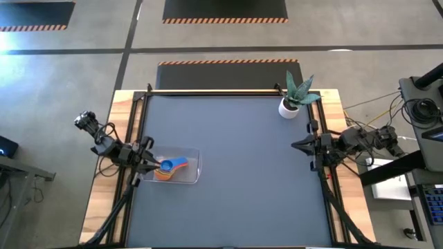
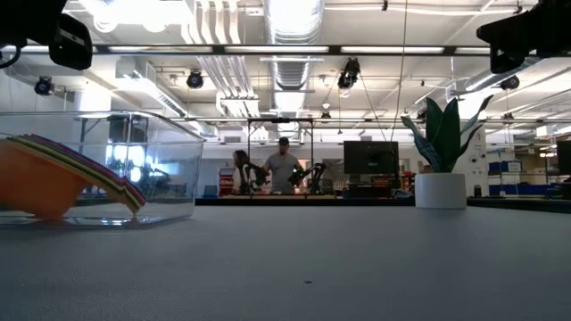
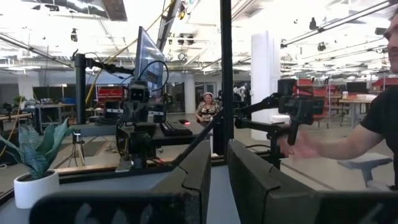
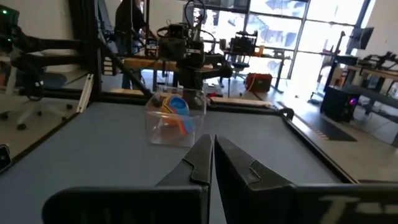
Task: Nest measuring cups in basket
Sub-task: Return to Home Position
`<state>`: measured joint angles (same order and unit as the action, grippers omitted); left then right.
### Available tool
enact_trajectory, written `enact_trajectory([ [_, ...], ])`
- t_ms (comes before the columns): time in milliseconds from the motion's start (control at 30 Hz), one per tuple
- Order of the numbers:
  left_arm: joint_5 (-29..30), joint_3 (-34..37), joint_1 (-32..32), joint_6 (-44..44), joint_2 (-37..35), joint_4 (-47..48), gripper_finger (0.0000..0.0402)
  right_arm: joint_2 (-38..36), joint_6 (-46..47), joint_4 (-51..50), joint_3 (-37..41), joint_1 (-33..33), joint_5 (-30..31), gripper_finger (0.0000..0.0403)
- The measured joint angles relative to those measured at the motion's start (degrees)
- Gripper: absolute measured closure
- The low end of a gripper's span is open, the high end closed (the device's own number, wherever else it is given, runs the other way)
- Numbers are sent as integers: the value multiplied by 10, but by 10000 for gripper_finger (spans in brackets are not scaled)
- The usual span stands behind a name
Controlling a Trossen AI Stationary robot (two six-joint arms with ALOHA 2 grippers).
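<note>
Measuring cups (image 1: 170,166) nested in basket (image 1: 193,159), lower colours mostly hidden, left pincer (image 3: 219,145) narrowly parted, right pincer (image 4: 213,139) clenched.

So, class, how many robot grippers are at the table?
2: the left gripper beside the basket, the right gripper at the table edge near the potted plant. None appears hidden.

left arm: held high on its side, left gripper (image 1: 151,164) pointing inward, fingers narrowly apart | right arm: held high opposite, right gripper (image 1: 296,145) fingertips together
</note>
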<state>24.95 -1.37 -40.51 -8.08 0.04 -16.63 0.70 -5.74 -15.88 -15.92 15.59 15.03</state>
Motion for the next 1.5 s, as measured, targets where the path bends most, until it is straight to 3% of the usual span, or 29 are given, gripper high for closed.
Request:
enact_trajectory([
  [400,0,0,0,0,3,0,364,28,2,-2,0,0,0,394],
  [1100,0,-1,0,0,3,-1,364,4,2,-1,12,0,0,394],
  [1200,0,-1,0,1,3,0,364,-6,2,16,42,-3,2,394],
  [1500,0,-1,0,1,3,0,364,-3,4,195,151,-3,-8,394],
])
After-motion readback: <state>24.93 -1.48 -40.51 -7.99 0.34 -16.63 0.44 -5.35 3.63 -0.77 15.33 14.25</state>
